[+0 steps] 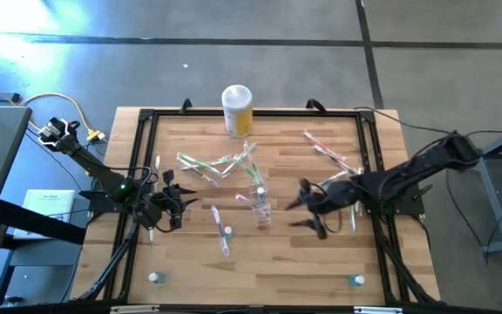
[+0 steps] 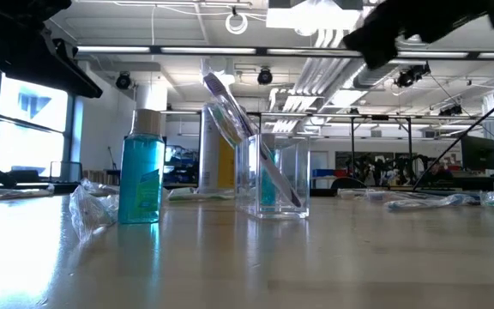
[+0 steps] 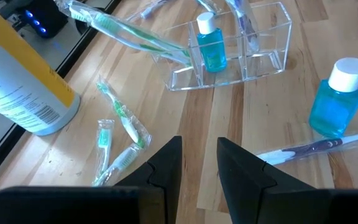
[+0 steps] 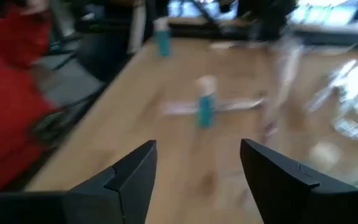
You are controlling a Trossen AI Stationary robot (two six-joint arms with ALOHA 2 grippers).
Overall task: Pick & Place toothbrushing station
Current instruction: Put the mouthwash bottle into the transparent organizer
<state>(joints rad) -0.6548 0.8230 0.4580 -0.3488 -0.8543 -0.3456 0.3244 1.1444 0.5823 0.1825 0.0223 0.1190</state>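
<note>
A small clear plastic holder (image 1: 261, 208) stands mid-table, with a blue bottle (image 3: 211, 48) in one compartment and a toothbrush (image 2: 245, 129) leaning out of it. Thin wrapped toothbrushes lie scattered: a green-accented cluster (image 1: 218, 166), several at the far right (image 1: 331, 153), and one (image 3: 319, 147) beside a standing blue bottle (image 3: 337, 99). My left gripper (image 1: 172, 202) hovers left of the holder, fingers (image 3: 166, 163) slightly apart and empty. My right gripper (image 1: 308, 212) is just right of the holder, partly open (image 4: 197, 168) and empty.
A white-lidded yellow canister (image 1: 237, 109) stands at the far edge. Small bottles stand near the front corners, one at the left (image 1: 155, 278) and one at the right (image 1: 356, 280). A black frame (image 1: 143, 148) borders the tabletop. Bare wood lies along the near side.
</note>
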